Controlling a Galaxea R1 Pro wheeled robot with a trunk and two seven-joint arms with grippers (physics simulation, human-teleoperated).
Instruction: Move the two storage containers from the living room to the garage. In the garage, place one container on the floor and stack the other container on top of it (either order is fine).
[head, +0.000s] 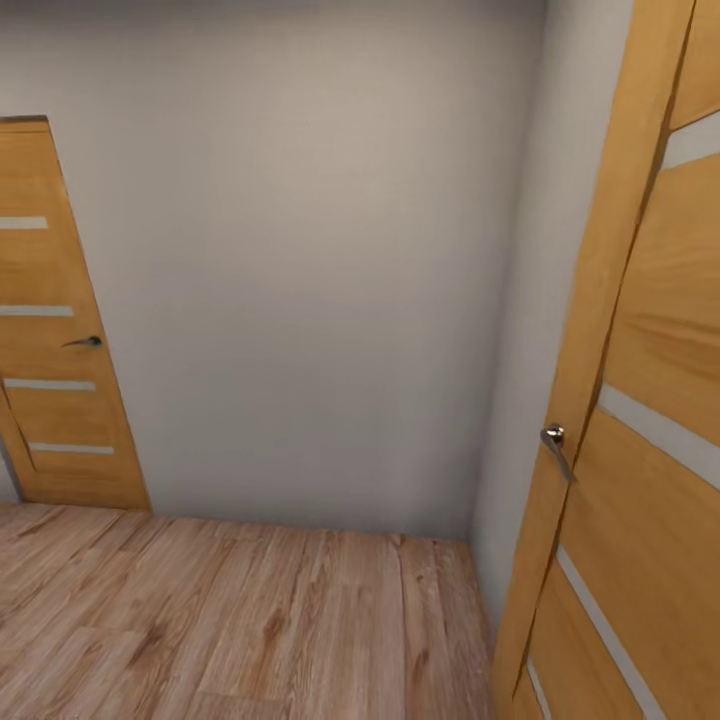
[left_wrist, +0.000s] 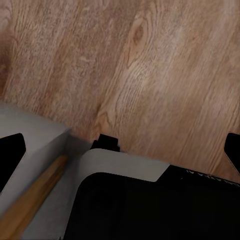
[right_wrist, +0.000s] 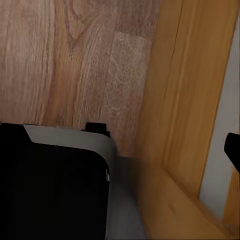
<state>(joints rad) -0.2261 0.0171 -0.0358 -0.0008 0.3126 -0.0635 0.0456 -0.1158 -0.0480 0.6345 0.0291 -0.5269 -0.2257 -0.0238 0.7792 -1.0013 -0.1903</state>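
You're in transit through a small hallway: light wood plank floor (head: 230, 620), a plain white wall (head: 300, 270) at 12 o'clock, 1 closed wooden door (head: 55, 330) at 10 o'clock, and a closed door (head: 640, 420) close at 3 o'clock. No storage container is in sight. Both wrist cameras look down past the robot's base (left_wrist: 150, 200); each gripper's state can't be told.

We observe a matt grained light wood plank floor (head: 250, 620), smooth orange wooden doors (head: 660, 350), and a matt white wall (head: 300, 280).
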